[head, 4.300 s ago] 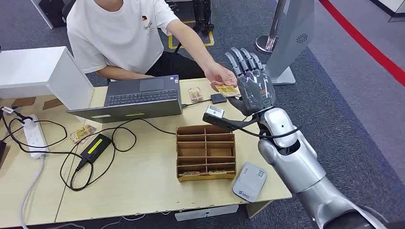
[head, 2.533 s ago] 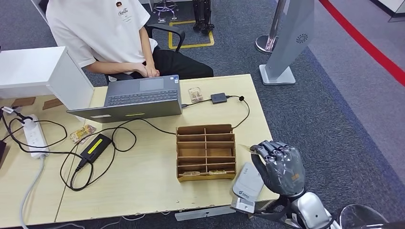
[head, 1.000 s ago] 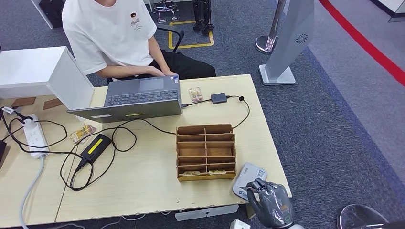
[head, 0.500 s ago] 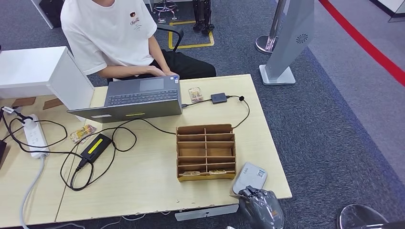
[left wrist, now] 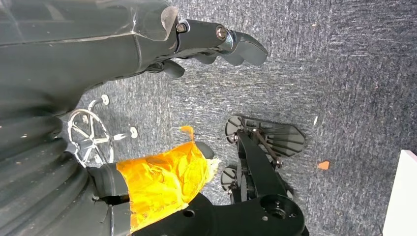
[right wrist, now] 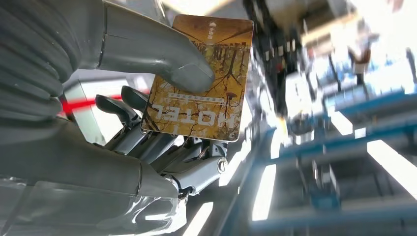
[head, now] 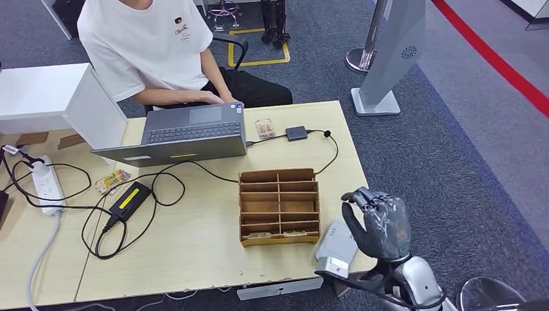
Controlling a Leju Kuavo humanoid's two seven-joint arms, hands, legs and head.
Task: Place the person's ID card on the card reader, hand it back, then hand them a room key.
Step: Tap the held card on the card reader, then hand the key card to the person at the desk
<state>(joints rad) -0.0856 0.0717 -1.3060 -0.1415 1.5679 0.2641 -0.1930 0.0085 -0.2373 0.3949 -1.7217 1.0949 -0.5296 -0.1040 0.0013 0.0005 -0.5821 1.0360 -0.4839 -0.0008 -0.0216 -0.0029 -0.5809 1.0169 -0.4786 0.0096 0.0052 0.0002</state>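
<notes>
The right hand (head: 377, 223) is raised at the desk's right edge, near its front right corner, its back to the head camera, so what it holds is hidden there. The right wrist view shows it: a thin yellow-brown card printed HOTEL (right wrist: 199, 78), pinched between the thick grey thumb (right wrist: 162, 59) and the darker fingers (right wrist: 147, 137) behind it. On the pale wooden desk (head: 194, 253) the grey-white card reader (head: 336, 243) lies at the front right corner, partly behind the hand, beside a brown cardboard sorter box (head: 279, 206). A person in a white T-shirt (head: 145, 45) sits at the far edge behind a grey laptop (head: 188, 133). The left hand (left wrist: 147, 98) hangs over grey carpet (left wrist: 344, 73), fingers apart and empty, its thumb wrapped in orange tape (left wrist: 162, 179).
</notes>
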